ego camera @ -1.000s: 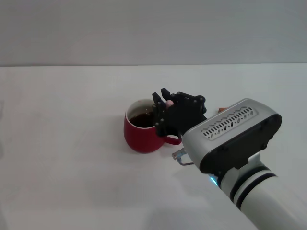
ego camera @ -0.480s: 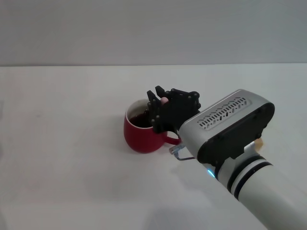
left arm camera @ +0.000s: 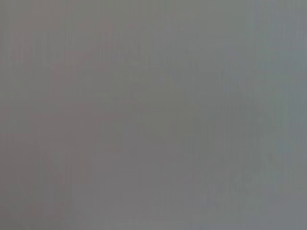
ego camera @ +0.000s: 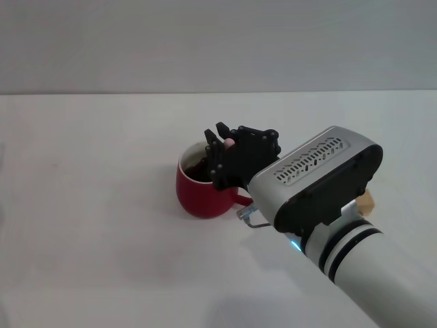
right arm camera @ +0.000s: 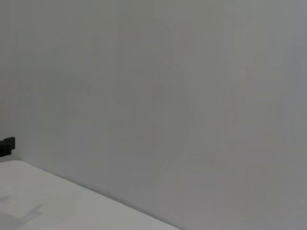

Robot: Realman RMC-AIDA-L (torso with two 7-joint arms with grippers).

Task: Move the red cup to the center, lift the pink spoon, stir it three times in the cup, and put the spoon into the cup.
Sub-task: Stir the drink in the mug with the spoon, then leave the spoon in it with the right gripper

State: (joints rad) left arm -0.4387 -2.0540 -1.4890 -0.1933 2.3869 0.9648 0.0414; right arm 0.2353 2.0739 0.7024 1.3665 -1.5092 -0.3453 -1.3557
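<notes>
The red cup stands upright on the white table, roughly mid-scene, with dark liquid visible inside against its white inner wall. Its loop handle points right, partly covered by the arm. The pink spoon shows only as a small pale pink tip between the black fingers, above the cup's right rim; its bowl and neck are hidden, so contact with the liquid cannot be confirmed. The right gripper hangs over the right part of the cup mouth, its fingers drawn close together and pinching the pink handle end. The right arm runs from the near right corner up to the cup. A light wooden block peeks out just right of the arm housing. The left gripper appears only at the left edge of the right wrist view.
</notes>
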